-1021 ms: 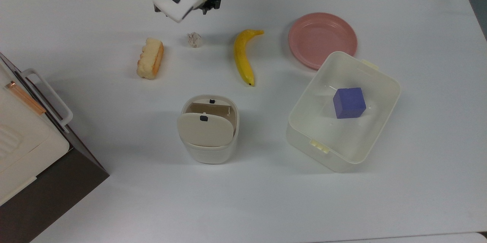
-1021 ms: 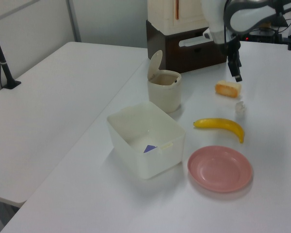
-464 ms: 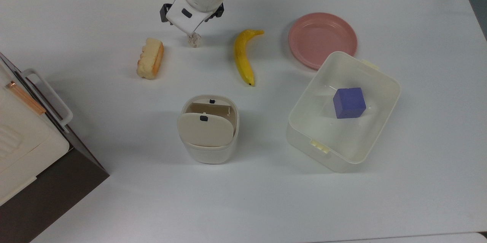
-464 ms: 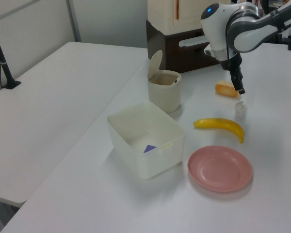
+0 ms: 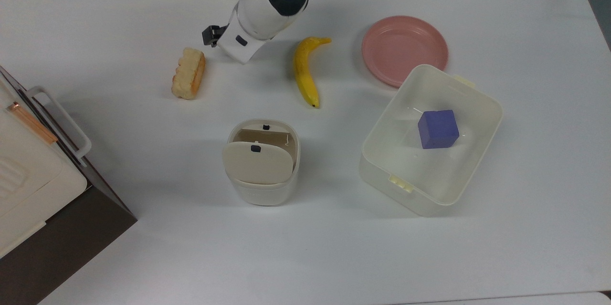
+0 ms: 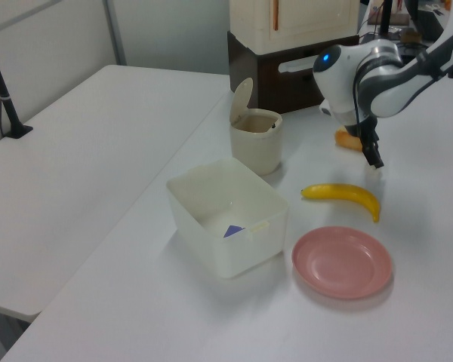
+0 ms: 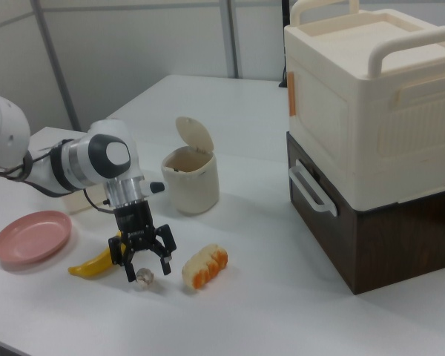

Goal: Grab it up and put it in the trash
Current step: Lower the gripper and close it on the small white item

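Smooth white table (image 5: 477, 257) bears crumpled paper ball (image 7: 143, 277) (off-white).

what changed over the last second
The gripper came down from above the table to the paper ball, its open fingers now on either side of it, not yet closed. The ball, bread slice, banana, bin, tub and plate stayed put.

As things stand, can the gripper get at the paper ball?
Probably yes. In the right view the gripper is open and straddles the paper ball on the table; the bread slice and banana lie clear to either side.
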